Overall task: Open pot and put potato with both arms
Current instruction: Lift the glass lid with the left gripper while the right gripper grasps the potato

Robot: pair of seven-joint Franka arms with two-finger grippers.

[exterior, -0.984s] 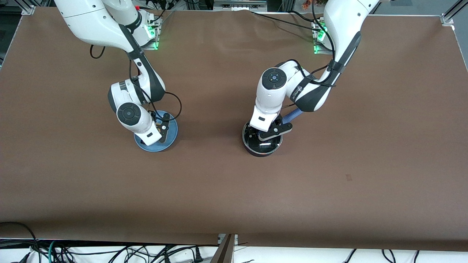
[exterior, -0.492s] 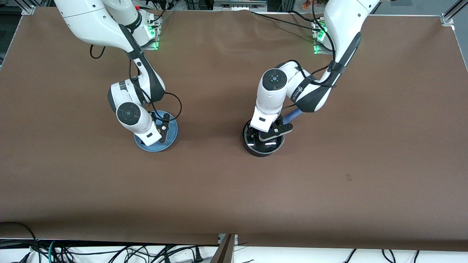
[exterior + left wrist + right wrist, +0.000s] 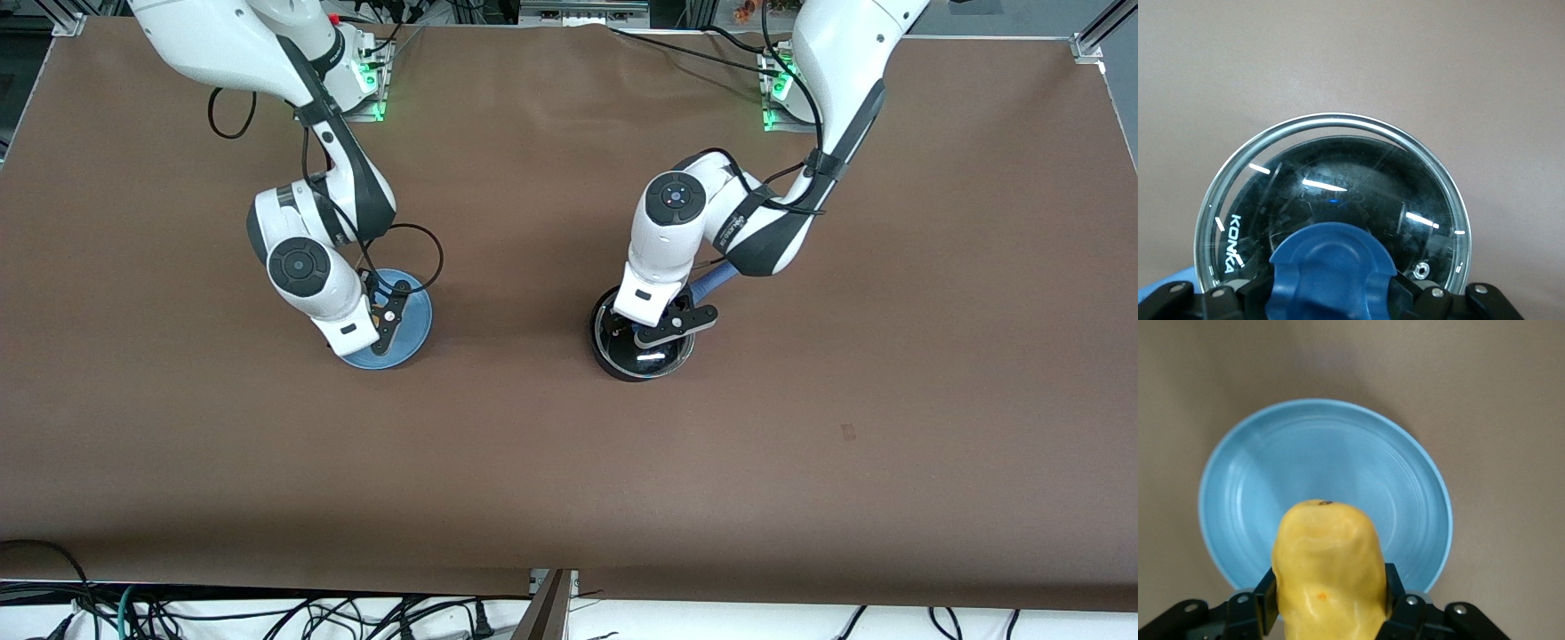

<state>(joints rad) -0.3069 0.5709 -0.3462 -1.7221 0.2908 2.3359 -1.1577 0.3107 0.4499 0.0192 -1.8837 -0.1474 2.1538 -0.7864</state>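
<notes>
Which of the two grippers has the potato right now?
The right gripper, over the light-blue plate, is shut on the potato. The left gripper is shut on the pot lid's blue knob.

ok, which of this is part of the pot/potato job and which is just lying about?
Job:
- pot, lid with blue knob clamped by left gripper
- potato held by right gripper above the plate

Just there:
- blue plate, bare under the potato
- brown table
- cables along the table's near edge
</notes>
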